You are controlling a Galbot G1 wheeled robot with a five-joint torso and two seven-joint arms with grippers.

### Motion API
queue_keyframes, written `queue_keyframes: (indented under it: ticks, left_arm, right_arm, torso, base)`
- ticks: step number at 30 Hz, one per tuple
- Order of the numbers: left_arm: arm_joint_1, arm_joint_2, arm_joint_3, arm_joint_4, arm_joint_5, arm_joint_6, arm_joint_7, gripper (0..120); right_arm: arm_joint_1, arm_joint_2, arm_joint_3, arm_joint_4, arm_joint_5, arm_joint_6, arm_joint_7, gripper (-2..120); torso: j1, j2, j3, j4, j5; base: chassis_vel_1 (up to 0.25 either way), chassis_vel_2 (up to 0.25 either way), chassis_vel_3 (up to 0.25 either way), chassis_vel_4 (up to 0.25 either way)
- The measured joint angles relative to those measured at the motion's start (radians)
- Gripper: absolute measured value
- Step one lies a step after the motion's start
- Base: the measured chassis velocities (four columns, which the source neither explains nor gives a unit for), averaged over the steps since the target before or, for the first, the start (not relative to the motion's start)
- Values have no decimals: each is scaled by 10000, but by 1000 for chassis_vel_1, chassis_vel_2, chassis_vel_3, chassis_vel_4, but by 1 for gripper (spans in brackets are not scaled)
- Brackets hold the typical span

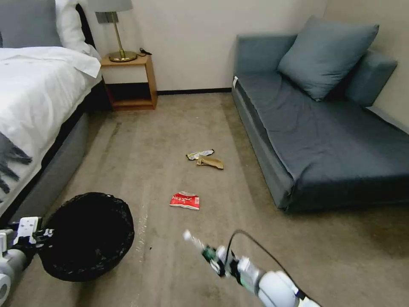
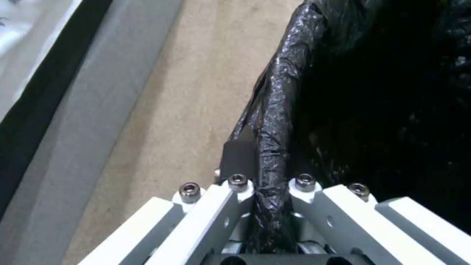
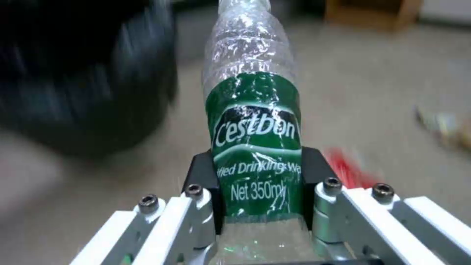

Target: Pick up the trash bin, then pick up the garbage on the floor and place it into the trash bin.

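1. Clear crinkled plastic bottle with a green label point(image 3: 252, 147) sits clenched in the right tool point(image 1: 211, 254), low centre of the head view.
2. Carry it leftward over the round black-bagged trash bin point(image 1: 87, 234), whose rim the left tool point(image 2: 265, 184) is pinching, lower left; release above the mouth.
3. Red-and-white crumpled packet point(image 1: 185, 200), tan wrapper point(image 1: 210, 162) and silvery wrapper point(image 1: 200, 154) lie mid-frame on the carpet, clear of the path.
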Motion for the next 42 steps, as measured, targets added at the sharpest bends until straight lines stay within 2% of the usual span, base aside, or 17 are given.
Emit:
queue_keyframes:
  ticks: [4, 10, 13, 17, 21, 24, 25, 28, 29, 37, 39, 40, 42]
  left_arm:
    - [49, -72, 26, -90, 10, 38, -1, 3]
    - [53, -99, 128, -139, 15, 78, -2, 3]
    - [29, -179, 240, -188, 48, 109, -6, 3]
    - [17, -268, 279, -290, 83, 143, -9, 3]
    - [109, -279, 173, -402, 73, 147, -1, 3]
    - [191, -299, 106, -460, 53, 148, 14, 3]
    - [191, -299, 106, -460, 53, 148, 14, 3]
    - [130, -349, 229, -469, 37, 179, 17, 3]
    - [130, -349, 229, -469, 37, 179, 17, 3]
    - [161, -405, 279, -631, 34, 202, 17, 3]
    - [176, -421, 267, -653, 34, 202, 16, 3]
    - [192, -443, 252, -664, 35, 202, 17, 3]
    - [243, -504, 164, -704, 28, 202, 18, 3]
  right_arm:
    - [1523, 768, -1653, 210, 1303, -123, 684, 26]
    - [2536, 1630, -3129, -333, 1465, -106, 786, 26]
    - [3054, 2696, -3939, -1175, 1321, -116, 1054, 26]
    - [3222, 3642, -4231, -1923, 1075, -150, 1537, 26]
    - [3155, 3897, -4215, -2149, 1047, -188, 1753, 26]
    - [3005, 3829, -4103, -2129, 1069, -281, 1766, 36]
    - [3005, 3829, -4103, -2129, 1069, -281, 1766, 36]
    - [2797, 3859, -4020, -2037, 1067, -371, 1788, 51]
    - [2797, 3859, -4020, -2037, 1067, -371, 1788, 51]
    - [2475, 3764, -3720, -1817, 1009, -440, 1809, 85]
    - [2426, 3757, -3679, -1783, 987, -445, 1809, 88]
    - [2335, 3753, -3588, -1724, 895, -445, 1809, 94]
    - [2011, 3652, -3114, -1423, 559, -273, 1808, 99]
  torso:
    - [0, 0, 1, 3, -1]
    - [0, 0, 1, 0, -2]
    - [0, 0, 2, 3, -2]
    - [0, 0, 1, 2, -2]
    - [0, 0, 1, 1, -1]
    - [0, 0, 1, 0, -1]
    - [0, 0, 1, 0, -1]
    - [0, 0, 1, 0, 0]
    - [0, 0, 1, 0, 0]
    - [0, 0, 1, 0, 1]
    - [0, 0, 0, 0, 2]
    - [-1, 0, 1, 1, 2]
    - [0, 0, 1, 2, 3]
  base:
    - [0, 0, 0, 0]
    - [0, 0, 0, 0]
    - [0, 0, 0, 0]
    - [0, 0, 0, 0]
    - [0, 0, 0, 0]
    - [0, 0, 0, 0]
    - [0, 0, 0, 0]
    - [0, 0, 0, 0]
    - [0, 0, 0, 0]
    - [0, 0, 0, 0]
    - [0, 0, 0, 0]
    - [0, 0, 0, 0]
    - [0, 0, 0, 0]
